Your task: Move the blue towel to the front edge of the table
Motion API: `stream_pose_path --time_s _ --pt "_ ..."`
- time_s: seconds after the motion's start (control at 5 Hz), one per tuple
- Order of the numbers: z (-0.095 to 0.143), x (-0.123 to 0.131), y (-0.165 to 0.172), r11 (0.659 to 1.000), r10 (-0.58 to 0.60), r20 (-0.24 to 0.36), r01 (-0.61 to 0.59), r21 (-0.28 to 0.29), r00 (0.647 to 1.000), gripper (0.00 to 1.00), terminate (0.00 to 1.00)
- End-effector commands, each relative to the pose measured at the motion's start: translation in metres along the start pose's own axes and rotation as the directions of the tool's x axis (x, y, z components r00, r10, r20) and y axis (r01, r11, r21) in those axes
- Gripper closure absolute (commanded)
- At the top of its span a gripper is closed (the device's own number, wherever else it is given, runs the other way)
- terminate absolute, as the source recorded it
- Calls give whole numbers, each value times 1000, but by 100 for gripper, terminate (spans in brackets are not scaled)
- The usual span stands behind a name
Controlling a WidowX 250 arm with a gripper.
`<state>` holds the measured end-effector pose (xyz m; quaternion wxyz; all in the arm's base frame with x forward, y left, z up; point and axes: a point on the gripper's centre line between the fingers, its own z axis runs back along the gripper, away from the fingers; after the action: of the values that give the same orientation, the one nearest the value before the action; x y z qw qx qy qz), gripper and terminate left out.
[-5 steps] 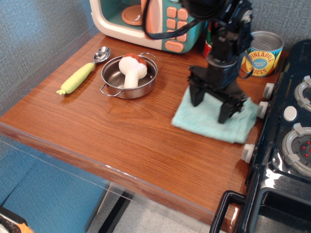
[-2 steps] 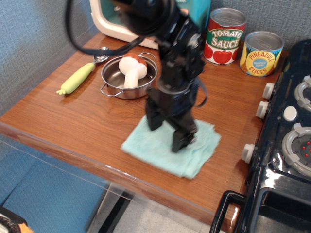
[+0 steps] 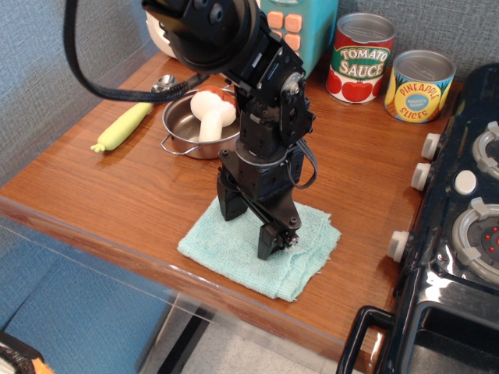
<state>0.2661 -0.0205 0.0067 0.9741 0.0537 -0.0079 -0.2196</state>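
Note:
The blue towel (image 3: 300, 253) is a pale aqua terry cloth lying flat on the reddish-brown table (image 3: 125, 195), close to its front edge. My gripper (image 3: 247, 227) points straight down onto the towel's middle. Its two black fingers (image 3: 267, 240) are spread apart with the tips pressing on or touching the cloth. No fold of cloth shows between the fingers. The arm hides part of the towel's back edge.
A steel pot (image 3: 187, 128) with a toy mushroom (image 3: 209, 109) sits behind the arm, a yellow-handled spoon (image 3: 125, 125) to its left. Tomato sauce can (image 3: 360, 58) and pineapple can (image 3: 419, 86) stand at the back. A black toy stove (image 3: 460, 234) fills the right side.
The towel has slid from the back right by the stove toward the front edge and to the left, with my gripper moving along on top of it.

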Motion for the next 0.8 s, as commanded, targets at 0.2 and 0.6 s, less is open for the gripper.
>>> stream_pose_path --time_s 0.2,0.6 --pt "89 26 10 996 36 230 -15 -91 973 0 0" --pt "103 21 15 994 47 235 -23 -105 971 0 0"
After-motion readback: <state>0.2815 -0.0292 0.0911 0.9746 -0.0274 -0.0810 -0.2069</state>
